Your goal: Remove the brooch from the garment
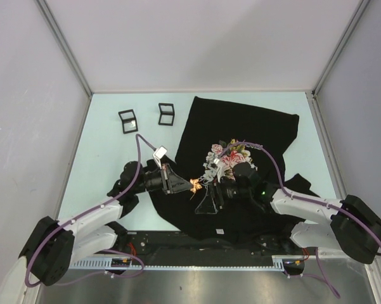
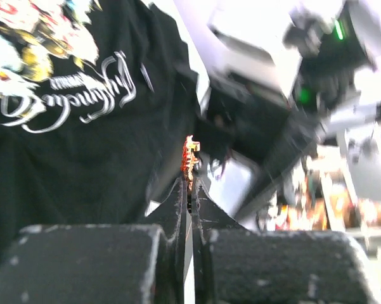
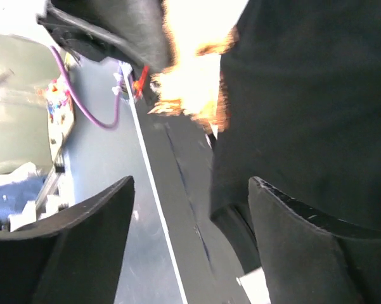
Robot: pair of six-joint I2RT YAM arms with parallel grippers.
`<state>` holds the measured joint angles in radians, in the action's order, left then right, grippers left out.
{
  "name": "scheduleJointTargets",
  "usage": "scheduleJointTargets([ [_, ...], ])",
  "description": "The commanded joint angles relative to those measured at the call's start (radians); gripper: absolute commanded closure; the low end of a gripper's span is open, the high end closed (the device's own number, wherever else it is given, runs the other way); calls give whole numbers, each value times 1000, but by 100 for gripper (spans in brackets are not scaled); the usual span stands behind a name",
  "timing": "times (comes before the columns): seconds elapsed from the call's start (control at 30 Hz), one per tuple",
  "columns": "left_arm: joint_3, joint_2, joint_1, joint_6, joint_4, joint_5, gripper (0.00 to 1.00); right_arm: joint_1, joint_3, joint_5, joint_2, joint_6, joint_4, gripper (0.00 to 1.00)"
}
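Note:
The garment (image 1: 241,126), a black T-shirt with a rose print and white cursive lettering, lies spread on the table; its lettering shows in the left wrist view (image 2: 63,158). My left gripper (image 1: 189,185) is shut on the brooch (image 1: 195,185), a small orange-gold piece pinched at its fingertips (image 2: 190,155), over the shirt just left of the rose print. Right beside it, over the shirt's lower part, my right gripper (image 1: 208,201) stands open with nothing between its fingers (image 3: 191,183); black cloth (image 3: 317,95) fills the right of its view.
Two small black-framed boxes (image 1: 127,120) (image 1: 166,114) stand at the back left of the table. A sleeve of the shirt lies under the left arm. The table's front rail (image 1: 196,259) runs along the near edge.

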<state>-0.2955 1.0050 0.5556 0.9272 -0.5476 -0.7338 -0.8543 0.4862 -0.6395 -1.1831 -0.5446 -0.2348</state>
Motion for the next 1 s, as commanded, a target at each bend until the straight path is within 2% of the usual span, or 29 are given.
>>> scheduleJointTargets([
  [0.0,12,-32,-5,111,-132,165,100,-34,-29,188,57,-139,-271,21],
  [0.13,9,-37,-5,153,-158,204,100,-43,-35,311,71,-178,-334,18],
  [0.23,-5,-22,-5,150,-140,232,100,-42,-26,322,40,-205,-380,18],
  [0.63,-22,87,-5,182,-264,261,100,-74,2,340,-26,-255,-472,18],
  [0.97,-27,124,-5,193,-281,255,100,-78,38,336,-15,-273,-439,21],
])
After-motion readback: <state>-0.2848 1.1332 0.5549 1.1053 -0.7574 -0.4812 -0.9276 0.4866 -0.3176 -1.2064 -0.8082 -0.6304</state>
